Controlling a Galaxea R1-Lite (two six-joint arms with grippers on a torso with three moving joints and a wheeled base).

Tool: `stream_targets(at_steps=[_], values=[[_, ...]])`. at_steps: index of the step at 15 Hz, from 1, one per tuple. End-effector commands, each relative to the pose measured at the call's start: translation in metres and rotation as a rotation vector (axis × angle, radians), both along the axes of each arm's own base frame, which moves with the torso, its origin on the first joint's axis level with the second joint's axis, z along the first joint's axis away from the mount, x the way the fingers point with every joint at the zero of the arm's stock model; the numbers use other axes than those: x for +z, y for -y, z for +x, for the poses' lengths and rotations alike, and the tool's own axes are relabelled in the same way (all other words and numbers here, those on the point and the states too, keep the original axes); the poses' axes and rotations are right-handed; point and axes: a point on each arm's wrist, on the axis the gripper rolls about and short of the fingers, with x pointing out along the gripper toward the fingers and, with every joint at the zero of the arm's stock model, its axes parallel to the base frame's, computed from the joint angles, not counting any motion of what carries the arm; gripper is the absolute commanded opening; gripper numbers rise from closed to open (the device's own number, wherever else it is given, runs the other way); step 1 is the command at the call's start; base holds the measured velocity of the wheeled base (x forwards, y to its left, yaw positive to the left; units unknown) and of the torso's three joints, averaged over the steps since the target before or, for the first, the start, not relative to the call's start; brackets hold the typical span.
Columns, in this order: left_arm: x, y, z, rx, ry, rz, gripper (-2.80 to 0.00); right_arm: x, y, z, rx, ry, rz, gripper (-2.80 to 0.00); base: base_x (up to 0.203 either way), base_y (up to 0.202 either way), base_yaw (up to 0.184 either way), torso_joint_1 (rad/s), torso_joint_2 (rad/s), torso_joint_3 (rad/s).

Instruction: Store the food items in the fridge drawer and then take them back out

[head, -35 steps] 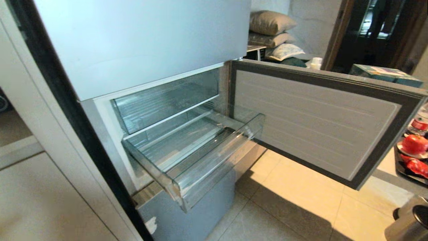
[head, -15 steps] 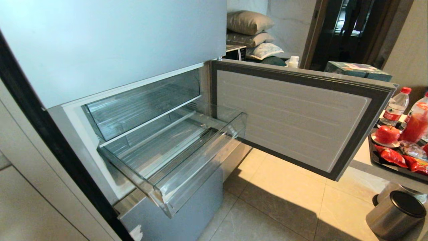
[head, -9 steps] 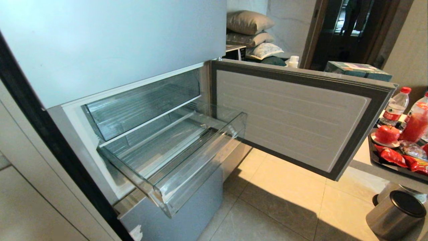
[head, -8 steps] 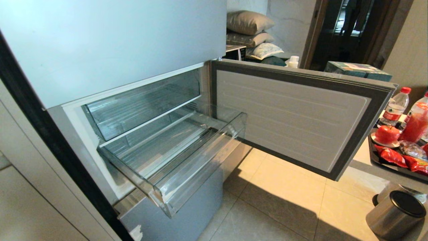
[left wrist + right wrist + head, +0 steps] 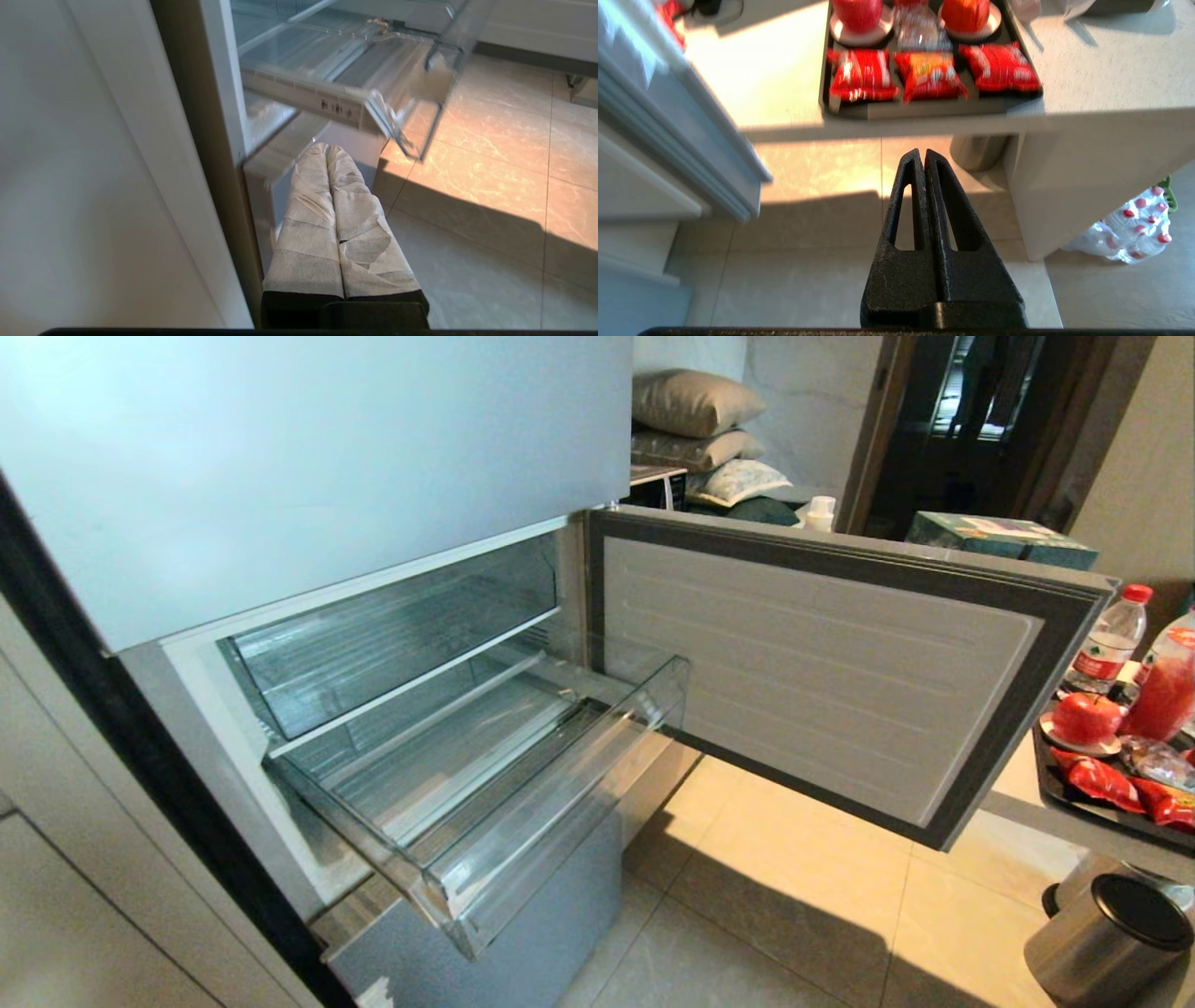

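The fridge drawer (image 5: 551, 812) is pulled out and empty, a clear bin with a tall front lip; its corner also shows in the left wrist view (image 5: 373, 100). The food items sit on a dark tray (image 5: 924, 109) on the counter at the right: a round red one (image 5: 1086, 717) (image 5: 858, 11) on a saucer, an orange-red one (image 5: 965, 11), and red packets (image 5: 929, 74). My left gripper (image 5: 327, 148), wrapped in white tape, is shut and empty below the drawer. My right gripper (image 5: 923, 151) is shut and empty over the floor, short of the counter edge. Neither gripper shows in the head view.
The fridge door (image 5: 822, 672) stands open between the drawer and the counter (image 5: 1087, 70). A second clear compartment (image 5: 392, 625) sits above the drawer. A steel bin (image 5: 1111, 933) stands on the floor by the counter. Bottles (image 5: 1106, 635) stand behind the tray, and a pack of water bottles (image 5: 1134, 228) lies beside the counter.
The whole head view has shifted left since the earliest frame, so the camera has moved and the tray is further into view. The drawer stays pulled out and empty.
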Motion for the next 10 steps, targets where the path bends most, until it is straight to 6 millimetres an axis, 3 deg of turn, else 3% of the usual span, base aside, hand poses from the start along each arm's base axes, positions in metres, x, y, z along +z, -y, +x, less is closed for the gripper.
stream_targets(at_steps=[1,5,10], values=[[0.000,0.000,0.000,0.000,-0.001,-0.001,-2.80,0.002,-0.001,-0.002,0.001,0.011,-0.009,-2.80,0.187,0.000,0.000,0.007,0.00,0.002],[0.000,0.000,0.000,0.000,-0.001,-0.001,-2.80,0.004,-0.004,-0.006,0.000,0.024,-0.017,-2.80,0.172,0.000,-0.003,0.013,0.01,0.003],[0.000,0.000,0.000,0.000,-0.001,-0.001,-2.80,0.017,0.002,-0.006,-0.034,0.050,-0.051,-2.80,0.000,0.000,0.000,0.000,0.00,0.000]])
